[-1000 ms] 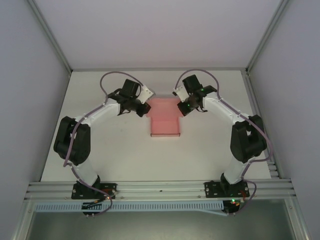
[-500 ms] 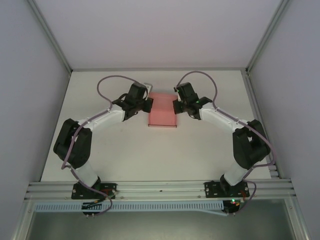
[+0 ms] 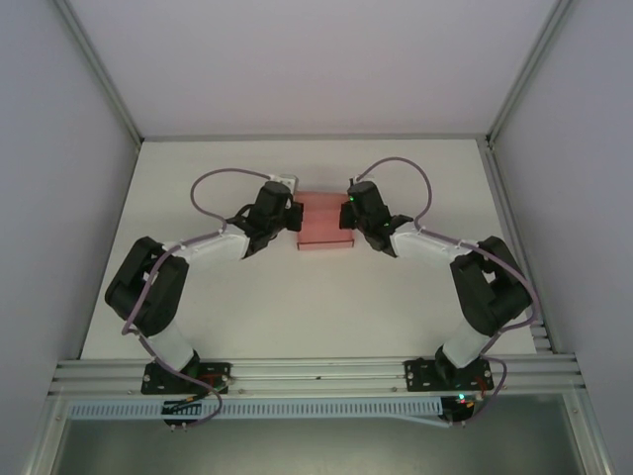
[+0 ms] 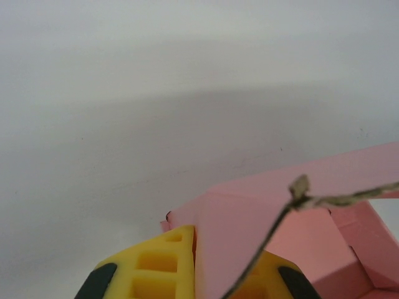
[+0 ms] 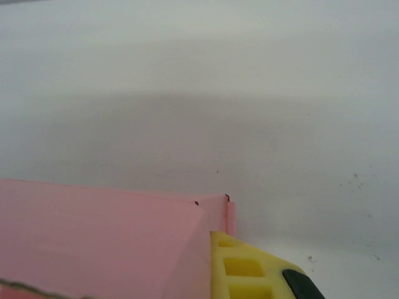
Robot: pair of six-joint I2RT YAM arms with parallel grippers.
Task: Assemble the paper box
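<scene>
Pink paper box [image 3: 323, 223] lies on the white desk [image 3: 247, 297], half folded: a flat panel with low walls raised along its edges. The desk's far edge is near the box, while both arm bases stand well apart from it on its near side.

At the box's left edge is the left hand [image 3: 294, 216], clamped narrow. The left wrist view shows a pink wall of the box running down between this hand's two yellow fingers [image 4: 163, 269], which are pinched on the card. Beyond that wall the box's inner panel and a folded corner flap show. The card's raw cut edge crosses the view there, close to the lens.

At the box's right edge is the right hand [image 3: 348, 213], also closed down narrow. In the right wrist view, one yellow finger [image 5: 246, 268] presses against the outside of a pink wall at the box's corner. The card hides the other finger, so the wall appears nipped between the two.

Both arms bend inward toward the box from either side.
</scene>
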